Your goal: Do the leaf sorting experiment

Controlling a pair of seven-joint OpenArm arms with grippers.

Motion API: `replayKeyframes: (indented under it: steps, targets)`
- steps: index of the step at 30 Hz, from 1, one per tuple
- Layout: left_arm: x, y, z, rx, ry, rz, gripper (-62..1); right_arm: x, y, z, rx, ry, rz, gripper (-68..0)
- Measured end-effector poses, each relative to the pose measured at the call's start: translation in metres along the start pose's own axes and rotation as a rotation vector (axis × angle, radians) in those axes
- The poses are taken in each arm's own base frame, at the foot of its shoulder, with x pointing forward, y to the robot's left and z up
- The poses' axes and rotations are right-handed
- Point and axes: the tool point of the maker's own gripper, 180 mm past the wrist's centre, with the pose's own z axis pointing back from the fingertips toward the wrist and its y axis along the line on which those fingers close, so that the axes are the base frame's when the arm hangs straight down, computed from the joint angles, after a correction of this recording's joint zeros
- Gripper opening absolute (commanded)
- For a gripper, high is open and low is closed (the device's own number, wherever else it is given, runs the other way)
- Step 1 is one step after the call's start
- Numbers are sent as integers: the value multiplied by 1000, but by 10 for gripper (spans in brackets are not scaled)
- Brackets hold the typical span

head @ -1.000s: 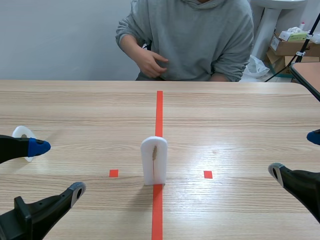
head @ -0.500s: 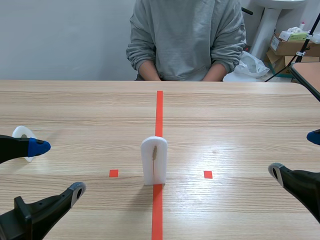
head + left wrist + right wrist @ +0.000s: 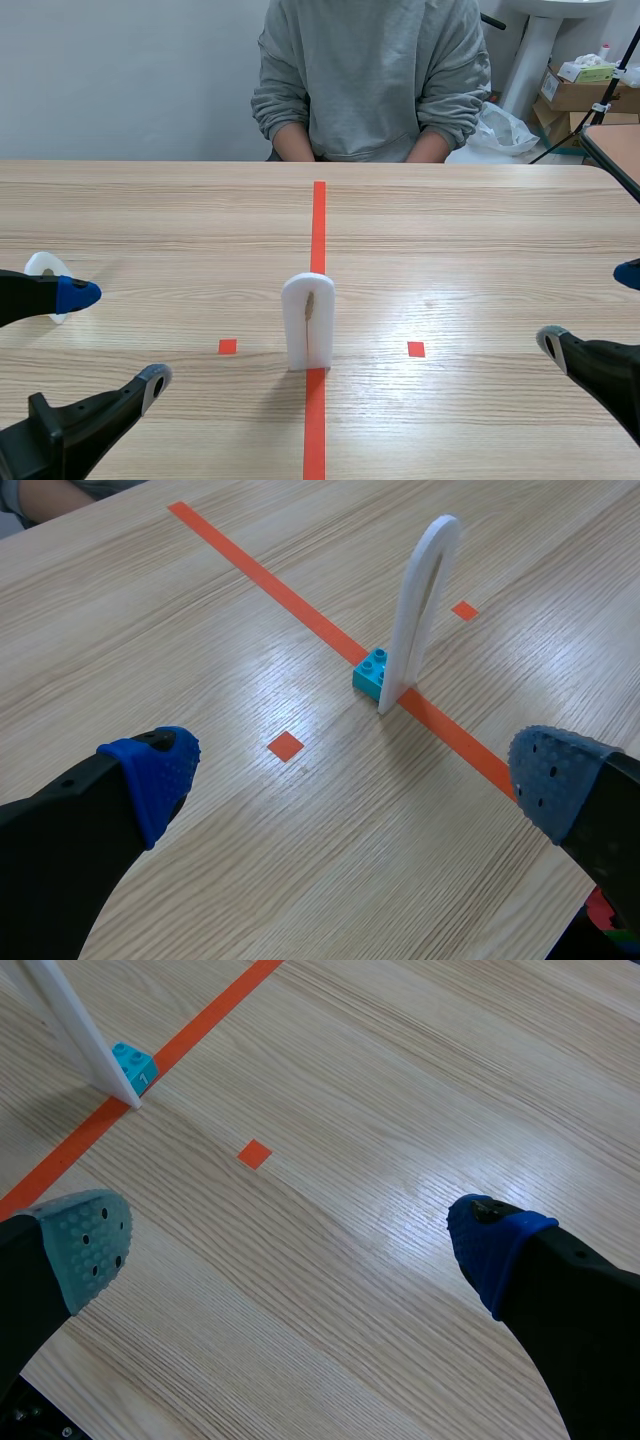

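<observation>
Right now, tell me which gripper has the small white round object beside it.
The left gripper: the white round object shows just beyond its blue-padded finger. None shows near the right gripper.

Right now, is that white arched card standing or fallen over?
Upright: the white arched card stands on the red tape line, a small blue brick at its base.

In the scene view the white stand (image 3: 296, 328) hides the teal block (image 3: 372, 672) behind it.

1 white arch (image 3: 308, 325), 1 leaf (image 3: 309, 304), 1 teal brick (image 3: 373, 670), 1 person (image 3: 370, 80)
</observation>
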Motion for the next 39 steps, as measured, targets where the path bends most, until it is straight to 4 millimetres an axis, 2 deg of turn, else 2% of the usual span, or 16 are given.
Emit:
replayKeyframes:
  steps: [9, 14, 18, 22, 25, 28, 32, 39]
  targets:
    - [0, 0, 0, -2, 0, -2, 14, 0, 0, 0, 0, 0, 0, 4]
    - [9, 3, 1, -34, -19, -55, 14, 0, 0, 0, 0, 0, 0, 4]
    - [25, 18, -5, -35, -42, -132, 14, 0, 0, 0, 0, 0, 0, 4]
    - [36, 42, -10, -15, -49, -203, 14, 0, 0, 0, 0, 0, 0, 4]
    - [26, 60, -15, -7, -14, -227, 14, 0, 0, 0, 0, 0, 0, 4]
    - [12, 64, -21, -48, 6, -217, 14, 0, 0, 0, 0, 0, 0, 4]
    - [-7, 56, -32, -129, 43, -204, 14, 0, 0, 0, 0, 0, 0, 4]
    - [-41, 29, -50, -277, 107, -253, 14, 0, 0, 0, 0, 0, 0, 4]
